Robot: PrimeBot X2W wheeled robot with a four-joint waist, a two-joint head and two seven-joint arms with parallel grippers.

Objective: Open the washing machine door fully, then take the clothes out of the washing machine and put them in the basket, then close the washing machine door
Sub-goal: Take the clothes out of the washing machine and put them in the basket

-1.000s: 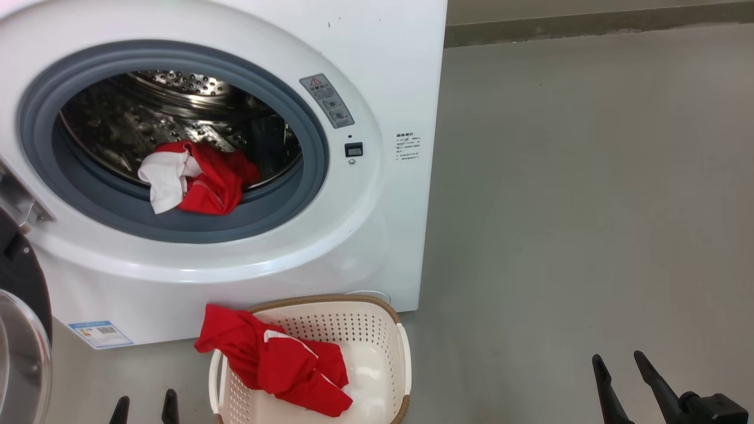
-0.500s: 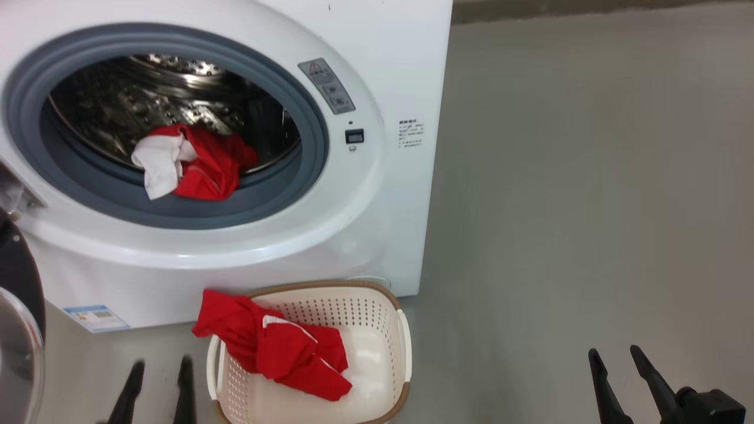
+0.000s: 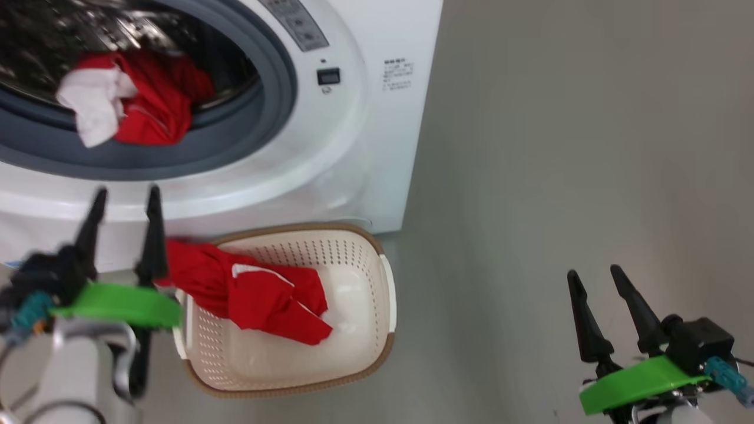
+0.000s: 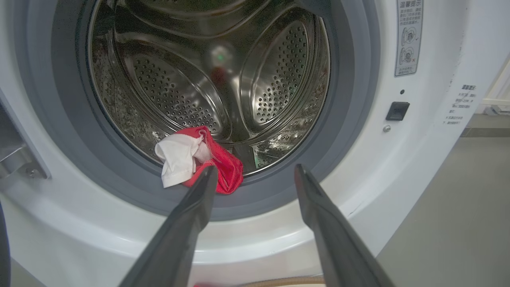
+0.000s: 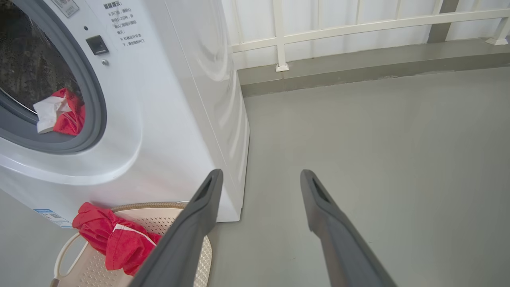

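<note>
The white washing machine (image 3: 353, 147) stands with its opening uncovered; the door is out of view. A red and white bundle of clothes (image 3: 123, 100) (image 4: 195, 159) lies at the drum's front lip, on the grey gasket (image 4: 342, 119). A second red garment (image 3: 247, 291) (image 5: 113, 239) hangs over the left rim of the cream basket (image 3: 386, 294) on the floor before the machine. My left gripper (image 3: 127, 191) (image 4: 255, 167) is open and empty, raised before the machine's lower front and pointing at the drum. My right gripper (image 3: 594, 272) (image 5: 261, 172) hangs open and empty over the floor on the right.
Grey floor (image 3: 559, 147) stretches to the right of the machine. In the right wrist view a white railing (image 5: 358, 28) and a low kerb (image 5: 358, 67) run along the back. A door latch socket (image 3: 328, 76) sits on the machine's front right.
The head camera has tipped down and closer, shifting the whole picture. My left gripper has risen from the bottom edge to the machine's front, beside the basket. The clothes lie as before.
</note>
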